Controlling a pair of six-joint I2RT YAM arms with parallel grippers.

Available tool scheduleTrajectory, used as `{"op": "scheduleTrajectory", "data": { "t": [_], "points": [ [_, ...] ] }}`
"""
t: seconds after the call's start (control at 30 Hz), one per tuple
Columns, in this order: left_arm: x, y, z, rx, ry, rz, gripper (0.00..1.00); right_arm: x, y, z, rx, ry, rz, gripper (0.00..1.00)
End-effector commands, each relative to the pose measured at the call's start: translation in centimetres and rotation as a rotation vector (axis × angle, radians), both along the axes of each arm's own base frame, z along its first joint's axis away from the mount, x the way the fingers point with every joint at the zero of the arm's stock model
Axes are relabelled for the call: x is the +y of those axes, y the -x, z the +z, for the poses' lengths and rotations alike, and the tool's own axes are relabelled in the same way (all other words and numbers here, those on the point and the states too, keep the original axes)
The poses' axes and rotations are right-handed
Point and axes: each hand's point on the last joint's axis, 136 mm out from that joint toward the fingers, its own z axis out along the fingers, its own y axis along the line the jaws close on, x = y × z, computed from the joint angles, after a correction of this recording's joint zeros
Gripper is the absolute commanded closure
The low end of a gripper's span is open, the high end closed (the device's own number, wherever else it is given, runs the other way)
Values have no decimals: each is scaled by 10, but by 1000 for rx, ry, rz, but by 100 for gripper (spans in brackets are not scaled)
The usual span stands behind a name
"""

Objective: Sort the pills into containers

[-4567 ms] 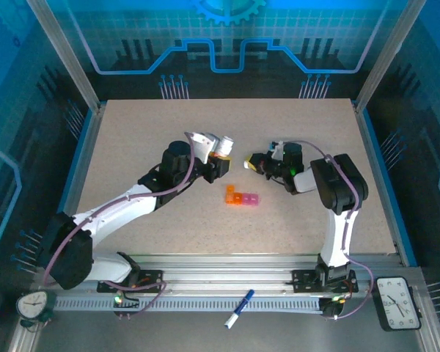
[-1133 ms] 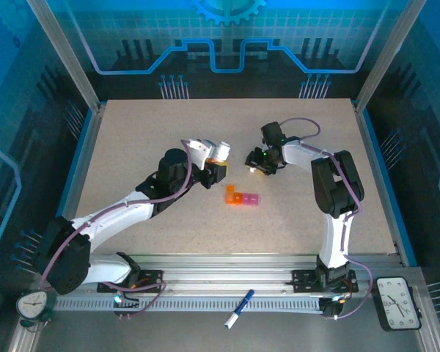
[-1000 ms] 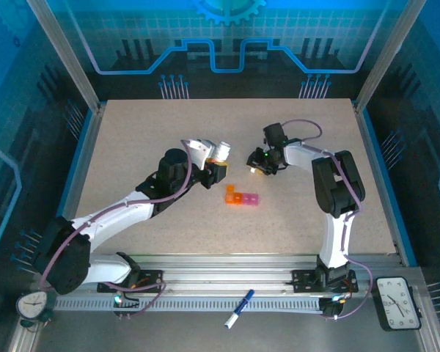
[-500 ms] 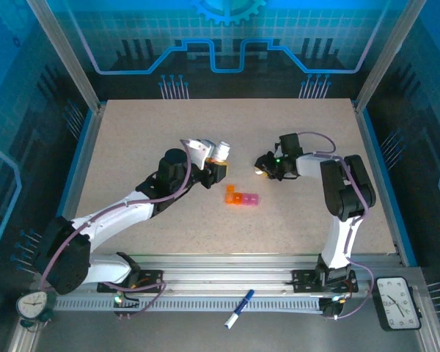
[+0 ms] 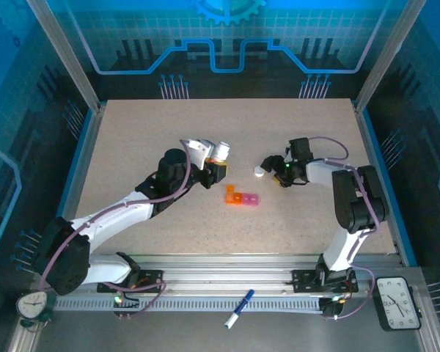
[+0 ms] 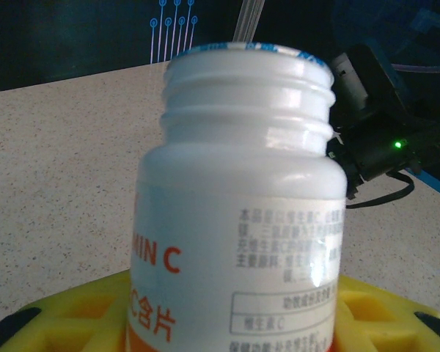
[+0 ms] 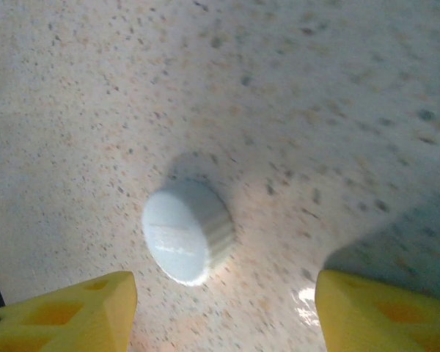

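My left gripper (image 5: 214, 166) is shut on a white pill bottle (image 5: 221, 152) with an orange lower part, held above the table left of centre. In the left wrist view the bottle (image 6: 242, 183) stands between my yellow fingers (image 6: 29, 319), its threaded neck bare. Its white ribbed cap (image 5: 259, 172) lies on the table. My right gripper (image 5: 268, 166) is just right of the cap, open. In the right wrist view the cap (image 7: 187, 231) rests ahead of that gripper (image 7: 226, 297), touching neither finger. The containers (image 5: 240, 196), an orange-and-pink strip, lie between the arms. The pills are out of view.
Aluminium posts (image 5: 66, 59) and blue side walls (image 5: 385, 169) border the speckled table (image 5: 147, 125). A blue-and-white pen (image 5: 238, 308) lies on the front rail. Small clocks sit at the front corners (image 5: 400, 301), (image 5: 33, 304).
My right gripper moved right and nearer with the cap, then opened; the cap now lies free on the table. The left arm and bottle have stayed put.
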Motion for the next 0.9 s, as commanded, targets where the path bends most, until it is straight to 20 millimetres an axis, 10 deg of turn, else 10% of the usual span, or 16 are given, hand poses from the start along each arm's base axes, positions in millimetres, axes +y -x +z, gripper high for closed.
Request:
{"op": "scheduleTrajectory", "data": {
  "t": [0.0, 0.87],
  "points": [
    [1, 11, 10, -26, 18, -23, 100, -12, 14, 7, 7, 24, -16, 33],
    [14, 18, -14, -3, -20, 13, 100, 50, 98, 5, -1, -58, 128, 33]
  ]
}}
